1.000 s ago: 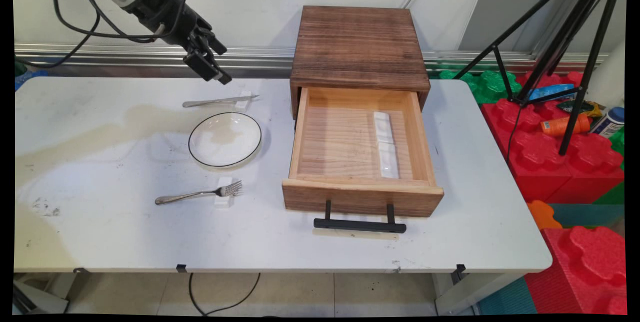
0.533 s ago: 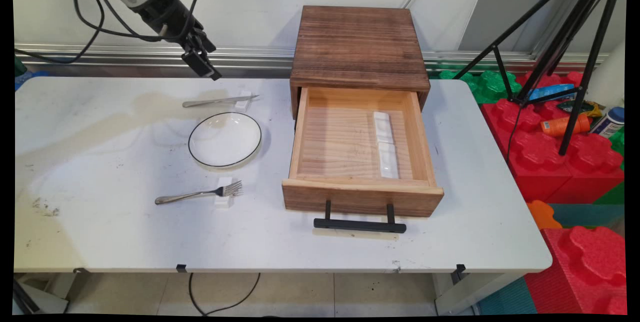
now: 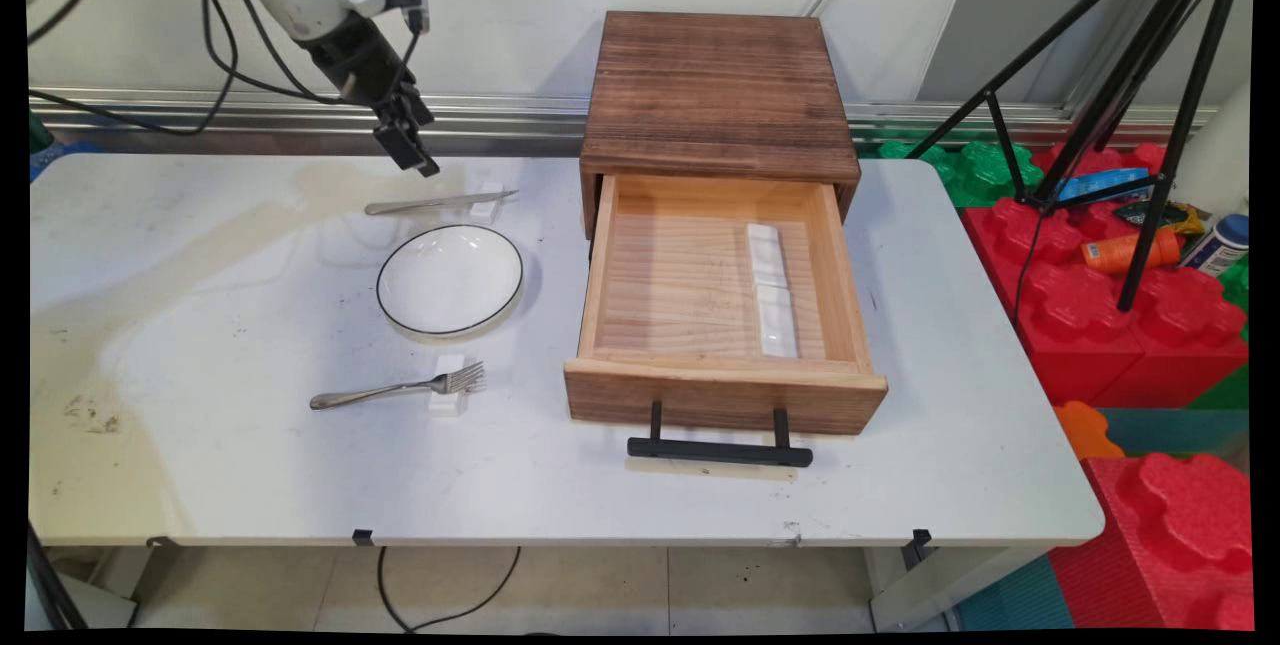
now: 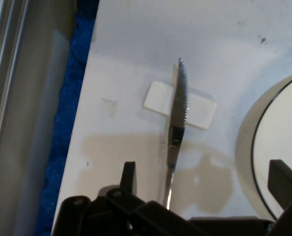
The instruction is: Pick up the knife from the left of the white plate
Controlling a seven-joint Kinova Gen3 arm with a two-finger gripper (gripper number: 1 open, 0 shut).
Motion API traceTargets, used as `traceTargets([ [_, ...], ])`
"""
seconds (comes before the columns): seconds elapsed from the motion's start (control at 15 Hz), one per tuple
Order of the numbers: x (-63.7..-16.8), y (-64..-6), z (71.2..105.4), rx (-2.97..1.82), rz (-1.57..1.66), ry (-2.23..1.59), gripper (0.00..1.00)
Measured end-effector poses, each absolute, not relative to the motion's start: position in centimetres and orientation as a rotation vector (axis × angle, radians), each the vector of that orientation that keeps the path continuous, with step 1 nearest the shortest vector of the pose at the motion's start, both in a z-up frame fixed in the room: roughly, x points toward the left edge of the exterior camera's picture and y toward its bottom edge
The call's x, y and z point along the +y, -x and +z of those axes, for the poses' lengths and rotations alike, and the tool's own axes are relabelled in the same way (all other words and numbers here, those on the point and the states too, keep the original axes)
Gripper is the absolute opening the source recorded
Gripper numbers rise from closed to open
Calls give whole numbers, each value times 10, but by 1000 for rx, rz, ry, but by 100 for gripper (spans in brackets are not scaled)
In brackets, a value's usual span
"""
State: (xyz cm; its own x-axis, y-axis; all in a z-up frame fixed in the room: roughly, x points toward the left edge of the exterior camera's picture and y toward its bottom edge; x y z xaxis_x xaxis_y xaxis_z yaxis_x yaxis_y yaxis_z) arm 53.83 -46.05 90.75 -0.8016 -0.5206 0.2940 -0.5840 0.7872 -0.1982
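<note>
Hovering above the knife (image 4: 178, 115) on its rest (image 4: 158, 97), the end effector (image 4: 205, 184) is wide, empty; the plate (image 3: 450, 279) lies beside.

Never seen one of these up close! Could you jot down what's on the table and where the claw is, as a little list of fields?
Gripper: black, two-finger, open, above the table's far left part, holding nothing
Nearest thing: knife, blade resting on a small white rest
Beside the knife: white plate with dark rim
Near side of plate: fork, tines on another white rest
Right of plate: wooden box, its drawer pulled open
In drawer: two white rests in a row
</note>
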Motion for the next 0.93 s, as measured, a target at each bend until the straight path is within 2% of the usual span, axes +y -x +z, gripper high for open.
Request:
traceTargets([
  [0.93, -524, -559, 830, -2851, 292, -697, 100],
])
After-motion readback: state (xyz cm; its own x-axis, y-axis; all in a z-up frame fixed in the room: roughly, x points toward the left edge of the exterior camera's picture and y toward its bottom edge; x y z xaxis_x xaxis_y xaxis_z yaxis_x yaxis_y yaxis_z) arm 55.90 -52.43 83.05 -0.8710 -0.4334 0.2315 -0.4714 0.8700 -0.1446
